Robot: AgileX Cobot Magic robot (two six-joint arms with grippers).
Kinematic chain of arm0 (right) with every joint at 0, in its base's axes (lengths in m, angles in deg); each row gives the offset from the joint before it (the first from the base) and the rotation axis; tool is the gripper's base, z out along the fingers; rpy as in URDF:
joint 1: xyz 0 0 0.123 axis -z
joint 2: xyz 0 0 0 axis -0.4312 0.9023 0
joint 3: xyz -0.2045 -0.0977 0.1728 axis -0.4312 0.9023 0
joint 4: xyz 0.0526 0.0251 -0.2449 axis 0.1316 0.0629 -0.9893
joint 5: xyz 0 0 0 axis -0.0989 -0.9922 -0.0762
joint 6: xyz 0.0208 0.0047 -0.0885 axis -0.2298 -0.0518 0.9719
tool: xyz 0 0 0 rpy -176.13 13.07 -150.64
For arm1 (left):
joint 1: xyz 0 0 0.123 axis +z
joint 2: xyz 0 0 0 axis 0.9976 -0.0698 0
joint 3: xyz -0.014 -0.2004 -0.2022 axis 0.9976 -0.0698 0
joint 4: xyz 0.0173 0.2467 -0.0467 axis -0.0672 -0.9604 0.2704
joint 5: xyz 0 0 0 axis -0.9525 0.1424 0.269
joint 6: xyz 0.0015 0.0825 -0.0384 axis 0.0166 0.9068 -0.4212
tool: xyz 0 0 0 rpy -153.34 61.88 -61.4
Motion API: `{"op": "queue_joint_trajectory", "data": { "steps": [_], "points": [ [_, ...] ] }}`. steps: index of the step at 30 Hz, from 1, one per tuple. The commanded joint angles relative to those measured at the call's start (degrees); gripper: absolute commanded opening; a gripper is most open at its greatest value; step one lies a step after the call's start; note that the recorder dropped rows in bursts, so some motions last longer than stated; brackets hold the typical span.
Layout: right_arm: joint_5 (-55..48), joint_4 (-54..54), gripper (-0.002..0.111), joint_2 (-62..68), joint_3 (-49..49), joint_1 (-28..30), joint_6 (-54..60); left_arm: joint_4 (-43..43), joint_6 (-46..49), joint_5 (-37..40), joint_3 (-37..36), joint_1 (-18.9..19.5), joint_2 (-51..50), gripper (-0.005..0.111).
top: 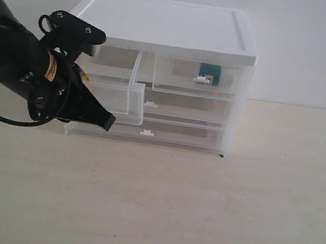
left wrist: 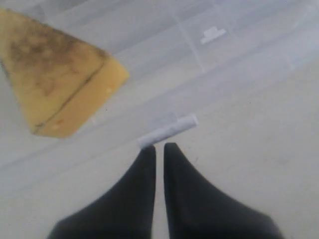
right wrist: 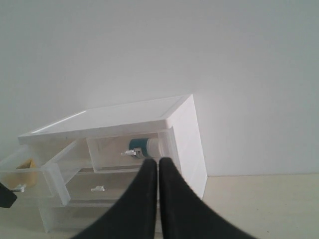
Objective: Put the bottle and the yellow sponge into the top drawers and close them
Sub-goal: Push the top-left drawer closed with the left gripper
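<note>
The yellow sponge [left wrist: 55, 79] lies inside the pulled-out top left drawer [top: 117, 98]; it also shows through that drawer's clear wall [right wrist: 26, 169]. My left gripper [left wrist: 159, 147] is shut with nothing in it, tips right at this drawer's white clip handle [left wrist: 168, 130]. In the exterior view the left gripper [top: 106, 122] sits low in front of the open drawer. The bottle [right wrist: 142, 146] lies in the shut top right drawer [top: 183, 75], its teal label [top: 208, 73] showing. My right gripper [right wrist: 158, 160] is shut and empty, well back from the cabinet.
The white-topped cabinet [top: 166, 25] stands on a pale wooden table [top: 197, 215] against a white wall. Two full-width drawers [top: 184, 110] below are shut. The black left arm [top: 11, 59] covers the cabinet's left front. The right arm is outside the exterior view.
</note>
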Motion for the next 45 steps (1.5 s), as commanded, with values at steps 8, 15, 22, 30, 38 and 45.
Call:
{"op": "queue_joint_trajectory", "data": {
  "steps": [8,15,22,30,38,45],
  "points": [
    [1.1,-0.3,0.000,-0.1,0.0,0.1,0.1,-14.0,-19.3,-8.3,0.3,1.0,-1.2,0.004],
    [1.1,-0.3,0.000,-0.1,0.0,0.1,0.1,-16.5,-20.6,-4.3,2.9,1.0,-1.1,0.004],
    [1.2,-0.3,0.000,-0.1,0.0,0.1,0.1,-16.2,-20.6,-3.1,3.6,0.9,1.3,0.004],
    [1.2,-0.3,0.000,-0.1,0.0,0.1,0.1,-16.5,-20.2,-6.5,3.6,0.9,-0.3,0.004],
    [1.1,-0.3,0.000,-0.1,0.0,0.1,0.2,-18.1,-21.9,-11.5,8.3,0.9,-5.7,0.004],
    [1.1,-0.3,0.000,-0.1,0.0,0.1,0.5,-25.9,-26.3,-10.6,13.5,1.1,-8.6,0.004]
  ]
}}
